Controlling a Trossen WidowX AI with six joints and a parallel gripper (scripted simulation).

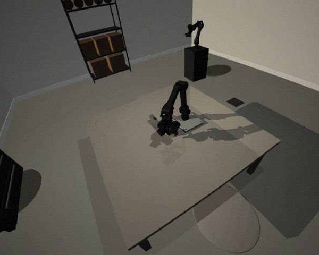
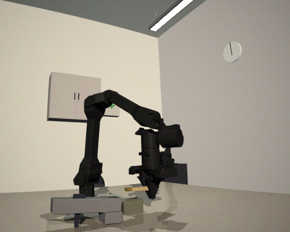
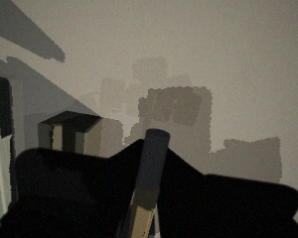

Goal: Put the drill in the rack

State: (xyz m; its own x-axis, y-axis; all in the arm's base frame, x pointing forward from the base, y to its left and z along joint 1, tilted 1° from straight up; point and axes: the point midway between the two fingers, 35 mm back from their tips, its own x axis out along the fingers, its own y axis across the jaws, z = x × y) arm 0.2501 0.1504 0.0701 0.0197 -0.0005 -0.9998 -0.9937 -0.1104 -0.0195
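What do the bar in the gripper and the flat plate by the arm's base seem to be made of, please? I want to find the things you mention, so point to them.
The bar (image 2: 136, 189) (image 3: 143, 218) looks like wood or tan plastic, judging by its yellowish-brown, dull faces. The plate (image 1: 192, 124) could be painted metal or plastic: pale green, smooth and evenly coloured.

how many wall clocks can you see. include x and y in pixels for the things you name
1: a round white clock (image 2: 234, 51) high on the right-hand wall in the exterior view. Others may be hidden or out of frame.
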